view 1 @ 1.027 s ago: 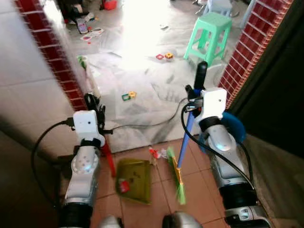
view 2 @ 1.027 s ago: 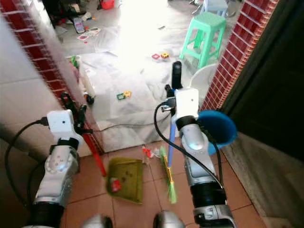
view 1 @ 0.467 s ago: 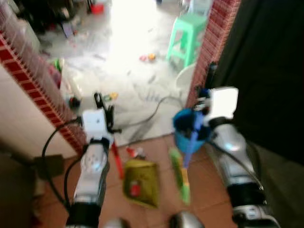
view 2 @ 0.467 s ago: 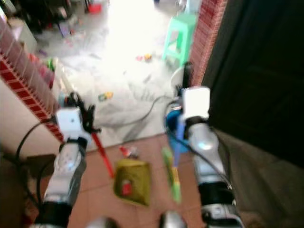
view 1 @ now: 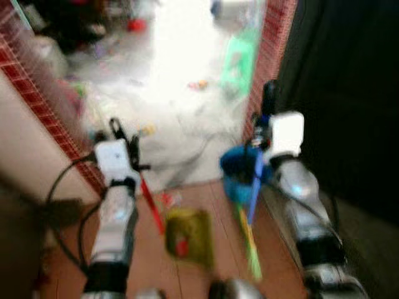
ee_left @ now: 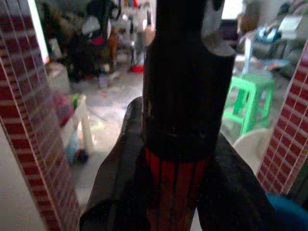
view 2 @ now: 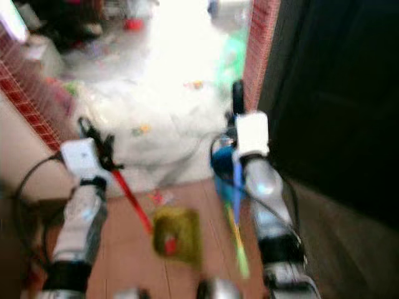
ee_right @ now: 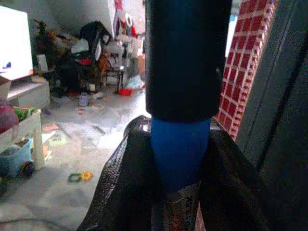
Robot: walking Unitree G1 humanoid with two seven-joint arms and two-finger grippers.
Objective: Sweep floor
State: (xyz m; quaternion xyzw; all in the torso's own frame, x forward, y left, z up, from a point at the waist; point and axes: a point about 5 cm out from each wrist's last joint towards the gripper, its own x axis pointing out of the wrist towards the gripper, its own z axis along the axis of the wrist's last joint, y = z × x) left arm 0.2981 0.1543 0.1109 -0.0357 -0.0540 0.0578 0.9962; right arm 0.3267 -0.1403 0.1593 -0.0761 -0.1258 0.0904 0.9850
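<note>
Right tool (ee_right: 175, 159) grips one broom (view 1: 250, 205); left tool (ee_left: 175, 163) grips one dustpan (view 1: 190, 233).

Place: lived-in home, doorway into a cluttered room | Evidence: red brick-tiled pillars (ee_left: 29, 120); terracotta floor tiles (view 1: 62, 261); green plastic stool (ee_left: 250, 103); small colourful toys scattered on the pale floor (ee_right: 79, 177); heaped belongings by the far wall (ee_right: 91, 53)

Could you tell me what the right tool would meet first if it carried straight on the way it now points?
Probably the red brick pillar: the right tool, shut on the blue broom handle, aims into the littered room close beside it. Depth is unclear, so it may pass toward the clutter beyond.
</note>
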